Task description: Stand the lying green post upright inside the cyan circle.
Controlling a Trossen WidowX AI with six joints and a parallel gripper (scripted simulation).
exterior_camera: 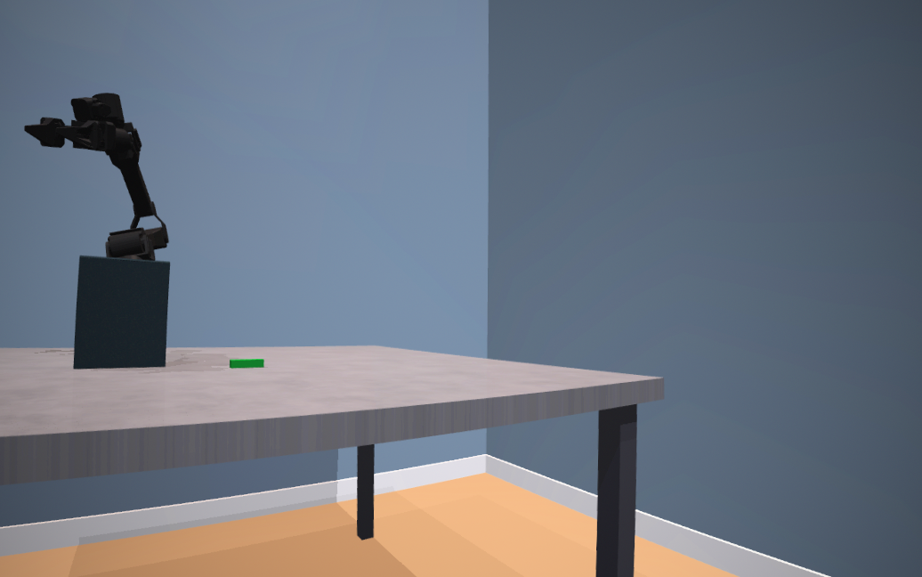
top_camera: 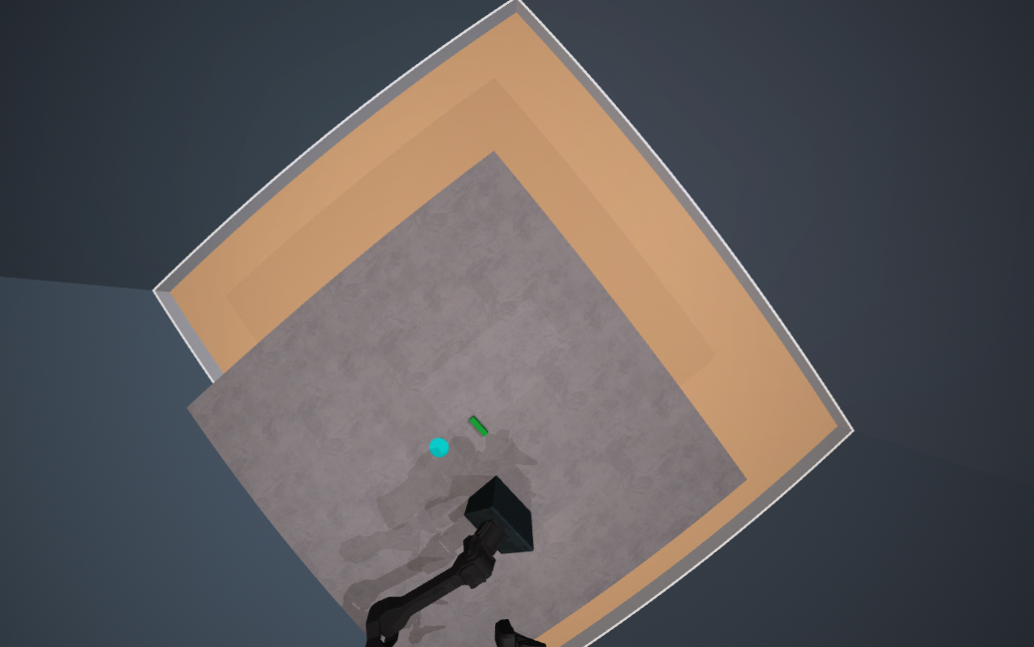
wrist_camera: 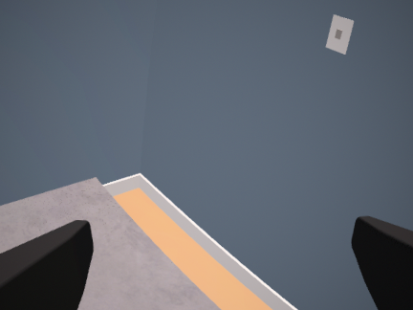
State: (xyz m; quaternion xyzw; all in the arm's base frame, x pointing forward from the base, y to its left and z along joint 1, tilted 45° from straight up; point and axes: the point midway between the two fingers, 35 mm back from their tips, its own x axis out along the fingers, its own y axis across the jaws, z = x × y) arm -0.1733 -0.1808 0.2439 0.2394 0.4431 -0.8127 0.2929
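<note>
The green post (top_camera: 478,426) (exterior_camera: 246,363) lies flat on the grey table (top_camera: 533,305) (exterior_camera: 408,387), a short way to the right of the cyan circle (top_camera: 438,447). The circle does not show in the side view. My gripper (exterior_camera: 34,133) (wrist_camera: 228,237) is open and empty. It is high above the table and points sideways, away from the post. In the wrist view the two dark fingers stand wide apart, with only a table corner (wrist_camera: 96,254), floor and wall between them. Neither post nor circle shows there.
The arm stands on a dark pedestal block (top_camera: 503,503) (exterior_camera: 122,312) on the table, close to the post and the circle. The table edges drop to an orange floor (top_camera: 648,252). A small wall plate (wrist_camera: 339,34) shows in the wrist view.
</note>
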